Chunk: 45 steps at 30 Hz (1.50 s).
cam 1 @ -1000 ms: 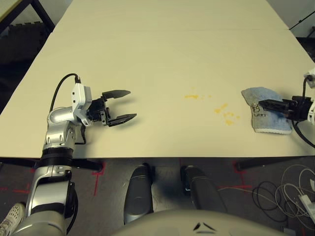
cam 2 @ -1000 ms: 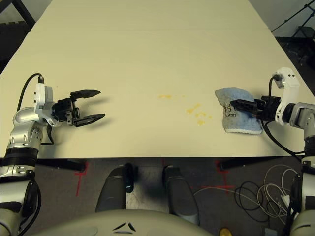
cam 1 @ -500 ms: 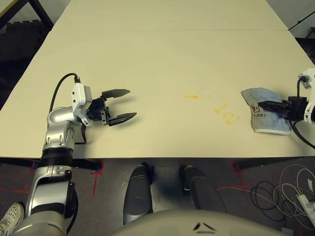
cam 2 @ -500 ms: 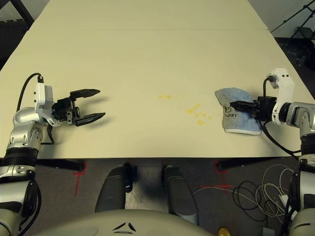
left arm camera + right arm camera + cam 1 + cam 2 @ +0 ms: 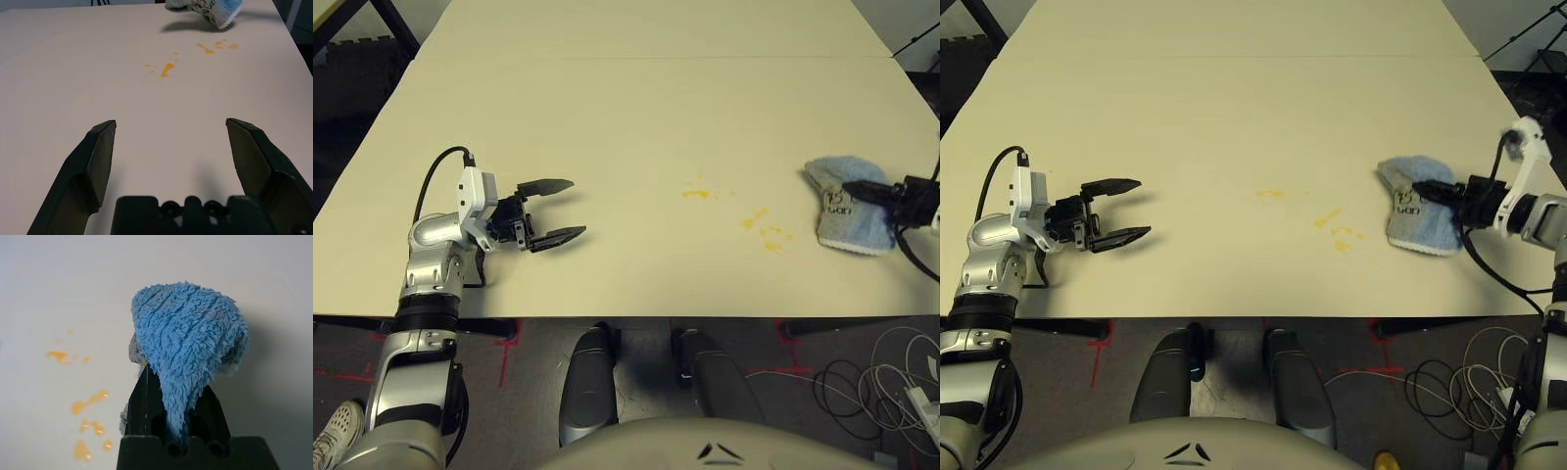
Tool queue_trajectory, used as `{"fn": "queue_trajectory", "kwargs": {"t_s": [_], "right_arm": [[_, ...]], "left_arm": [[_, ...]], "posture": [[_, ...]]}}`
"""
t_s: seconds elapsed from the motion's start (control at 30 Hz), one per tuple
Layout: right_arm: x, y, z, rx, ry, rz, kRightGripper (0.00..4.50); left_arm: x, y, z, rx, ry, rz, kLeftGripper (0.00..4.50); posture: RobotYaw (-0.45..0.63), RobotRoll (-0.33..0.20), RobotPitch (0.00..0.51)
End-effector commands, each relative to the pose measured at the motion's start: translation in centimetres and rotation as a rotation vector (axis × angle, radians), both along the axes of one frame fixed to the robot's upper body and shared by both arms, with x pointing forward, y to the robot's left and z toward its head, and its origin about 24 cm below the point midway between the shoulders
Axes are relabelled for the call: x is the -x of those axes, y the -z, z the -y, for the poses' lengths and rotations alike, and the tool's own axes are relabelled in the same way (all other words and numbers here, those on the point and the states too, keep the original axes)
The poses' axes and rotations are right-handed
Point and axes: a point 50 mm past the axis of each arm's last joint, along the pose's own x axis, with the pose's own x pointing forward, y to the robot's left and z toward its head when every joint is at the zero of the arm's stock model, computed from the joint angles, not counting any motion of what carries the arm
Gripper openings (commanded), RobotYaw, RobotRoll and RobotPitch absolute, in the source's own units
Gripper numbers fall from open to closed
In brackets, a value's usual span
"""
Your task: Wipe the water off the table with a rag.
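The jaws of the right gripper are closed on the blue rag, which is held above the surface, near the orange water spots, and the left gripper has its jaws wide apart.

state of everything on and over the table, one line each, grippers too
light blue terry cloth rag with black print: pinched in the right gripper, bunched, lifted off the table
small orange-yellow liquid specks and streaks: unwiped, scattered beside the rag
flat pale cream tabletop: wet in patches where the specks lie
black two-fingered right gripper: shut on the rag
black two-fingered left gripper: open, nothing between its fingers
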Motion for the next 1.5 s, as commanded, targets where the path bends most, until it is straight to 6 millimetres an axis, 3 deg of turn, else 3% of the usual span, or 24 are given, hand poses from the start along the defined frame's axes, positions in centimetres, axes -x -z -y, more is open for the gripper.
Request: {"fn": "queue_trajectory", "kwargs": {"t_s": [0.03,0.37,0.7,1.1,1.2,1.5], "right_arm": [[0.2,1.2,-1.4,-0.003,-0.042,-0.049,0.21],[0.8,5.1,-4.4,0.032,-0.134,-0.204,0.20],[1.6,5.9,-9.3,-0.028,-0.316,-0.254,0.20],[4.8,7.3,-14.9,-0.103,-0.521,-0.330,0.20],[5.0,7.4,-14.9,-0.099,-0.511,-0.334,0.20],[3.5,5.9,-9.4,-0.009,-0.336,-0.283,0.20]], "left_arm": [[0.0,0.3,0.2,-0.019,0.016,-0.009,4.50],[0.0,0.3,0.1,-0.026,0.018,-0.008,4.50],[0.1,0.3,0.3,-0.025,0.020,-0.005,4.50],[0.1,0.4,0.5,-0.025,0.025,-0.005,4.50],[0.1,0.4,0.5,-0.024,0.027,-0.005,4.50],[-0.2,0.3,0.6,-0.027,0.031,-0.003,4.50]], "posture": [[0.10,0.000,0.214],[0.11,0.000,0.220],[0.12,0.000,0.223],[0.11,0.000,0.226],[0.11,0.000,0.227],[0.10,0.000,0.225]]}}
